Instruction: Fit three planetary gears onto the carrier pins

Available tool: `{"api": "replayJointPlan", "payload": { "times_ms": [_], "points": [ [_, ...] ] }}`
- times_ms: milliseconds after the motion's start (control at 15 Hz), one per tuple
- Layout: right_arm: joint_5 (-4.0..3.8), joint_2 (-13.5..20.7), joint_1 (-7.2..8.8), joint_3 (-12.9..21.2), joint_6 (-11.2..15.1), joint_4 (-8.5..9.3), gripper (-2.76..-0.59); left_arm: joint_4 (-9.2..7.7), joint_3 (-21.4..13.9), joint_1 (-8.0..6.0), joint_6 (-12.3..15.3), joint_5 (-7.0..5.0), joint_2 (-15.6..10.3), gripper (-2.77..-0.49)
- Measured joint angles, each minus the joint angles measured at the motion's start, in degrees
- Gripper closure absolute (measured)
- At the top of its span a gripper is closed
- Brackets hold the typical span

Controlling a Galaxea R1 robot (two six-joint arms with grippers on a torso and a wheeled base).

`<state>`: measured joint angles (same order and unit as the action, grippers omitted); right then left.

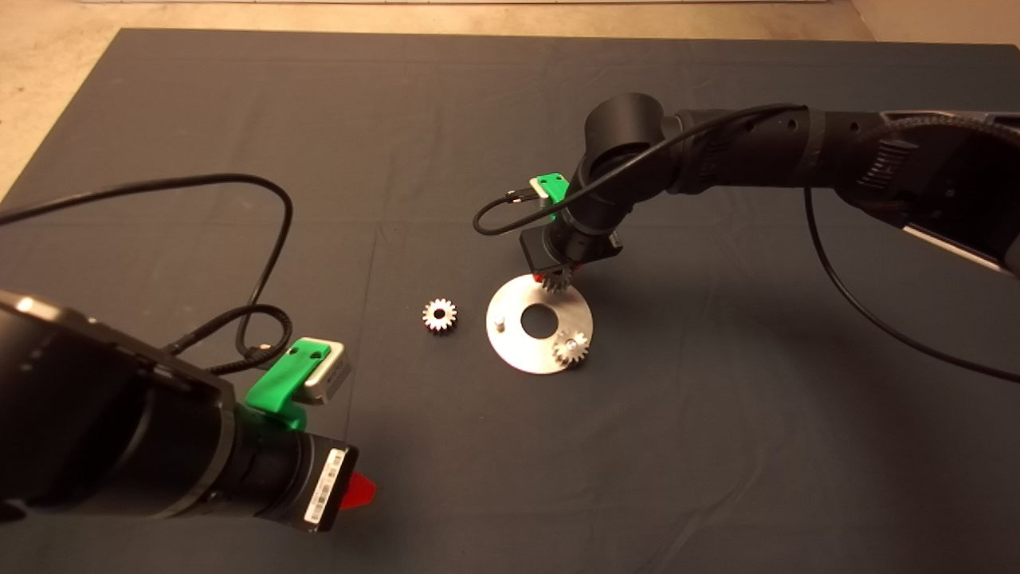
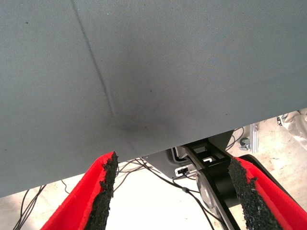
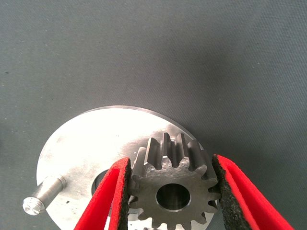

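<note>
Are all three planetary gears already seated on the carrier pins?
No: only one gear sits on a pin, one lies on the mat, and the right gripper holds the third.

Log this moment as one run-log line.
right tool: shut on gear over disc | one gear pinned | one gear on mat | left tool: open, parked

We see a dark grey mat (image 1: 239, 96) covering the table, faintly creased. Beyond its far edge lies pale beige floor (image 1: 48, 72). Past the mat's near edge, loose black cables (image 2: 144, 191) cross light flooring.
</note>
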<state>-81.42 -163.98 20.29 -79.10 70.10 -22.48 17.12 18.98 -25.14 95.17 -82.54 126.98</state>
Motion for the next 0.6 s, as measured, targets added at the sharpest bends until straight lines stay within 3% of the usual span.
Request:
{"api": "replayJointPlan", "payload": {
  "times_ms": [133,600],
  "points": [
    [-0.44,0.0,0.00,0.0,0.0,0.00,-1.08,0.00,0.0,0.00,0.0,0.00,0.0,-1.64],
    [-0.68,0.0,0.05,0.0,0.0,0.02,-1.18,0.00,0.0,0.00,0.0,0.00,0.0,-1.64]
  ]
}}
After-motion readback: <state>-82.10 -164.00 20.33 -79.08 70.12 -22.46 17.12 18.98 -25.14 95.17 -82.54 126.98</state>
